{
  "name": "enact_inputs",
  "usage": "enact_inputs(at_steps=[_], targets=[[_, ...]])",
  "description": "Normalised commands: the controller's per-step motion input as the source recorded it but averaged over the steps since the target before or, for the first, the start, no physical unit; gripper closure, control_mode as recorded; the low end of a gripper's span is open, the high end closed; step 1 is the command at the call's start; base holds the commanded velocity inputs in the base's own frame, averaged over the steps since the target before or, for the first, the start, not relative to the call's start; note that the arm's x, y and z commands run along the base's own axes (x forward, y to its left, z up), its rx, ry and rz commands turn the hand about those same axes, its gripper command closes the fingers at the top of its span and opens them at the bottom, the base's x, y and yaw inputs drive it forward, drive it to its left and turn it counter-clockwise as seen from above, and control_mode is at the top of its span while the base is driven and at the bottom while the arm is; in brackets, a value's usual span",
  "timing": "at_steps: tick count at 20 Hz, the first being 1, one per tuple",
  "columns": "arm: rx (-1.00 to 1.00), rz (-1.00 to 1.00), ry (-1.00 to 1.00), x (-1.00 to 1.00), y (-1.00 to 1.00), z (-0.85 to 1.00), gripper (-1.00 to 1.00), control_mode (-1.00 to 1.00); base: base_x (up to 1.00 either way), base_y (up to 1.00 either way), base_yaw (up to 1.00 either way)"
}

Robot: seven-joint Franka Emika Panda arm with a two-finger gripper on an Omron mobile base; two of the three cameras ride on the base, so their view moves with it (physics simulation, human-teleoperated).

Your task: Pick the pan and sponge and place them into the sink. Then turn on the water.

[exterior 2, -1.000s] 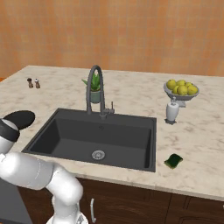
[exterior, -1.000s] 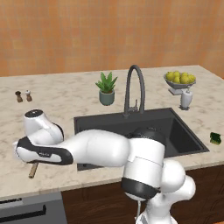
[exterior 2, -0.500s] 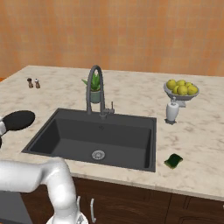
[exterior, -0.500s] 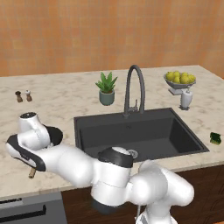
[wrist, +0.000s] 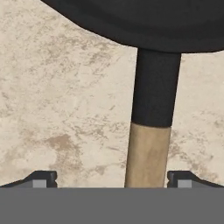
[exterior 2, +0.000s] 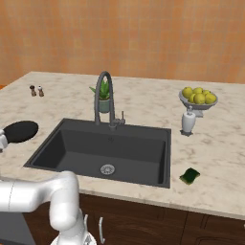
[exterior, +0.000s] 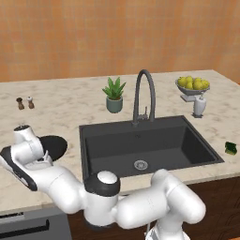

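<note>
The black pan lies on the counter left of the sink, with my white hand low over its near left side. In the hand view the pan's dark rim fills the top, and its handle runs down from black neck to light wood. My gripper is open, and the wooden part lies between its two fingertips, nearer the right one; no contact shows. The pan also shows at the left edge of the right base view. The green sponge lies right of the sink. No water runs from the faucet.
A potted plant stands behind the sink beside the faucet. A bowl of lemons and a white dispenser stand at the back right. Two small shakers stand at the back left. My arm stretches along the counter's front edge.
My arm has swung further left and the hand has come down over the pan's handle. The jaws have stayed open. Pan and sponge have not moved.
</note>
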Motion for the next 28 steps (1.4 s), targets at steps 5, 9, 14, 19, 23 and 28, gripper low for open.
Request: enact_inputs(at_steps=[5,9,14,19,23,28], targets=[[0.0,0.0,-0.04,0.01,0.0,-0.6,-1.0,-1.0,0.0,0.0,0.0],[0.0,0.0,-0.08,0.01,0.0,-0.66,-1.0,-1.0,0.0,0.0,0.0],[0.0,-0.05,-0.09,0.0,-0.1,-0.64,1.0,-1.0,0.0,0.0,0.0],[0.01,-0.2,-0.29,0.0,-0.75,-0.98,1.0,-1.0,0.0,0.0,0.0],[0.0,-0.21,-0.25,0.01,-0.83,-0.98,1.0,-1.0,0.0,0.0,0.0],[0.0,-0.17,-0.02,0.15,-0.92,-0.32,1.0,-1.0,0.0,0.0,0.0]])
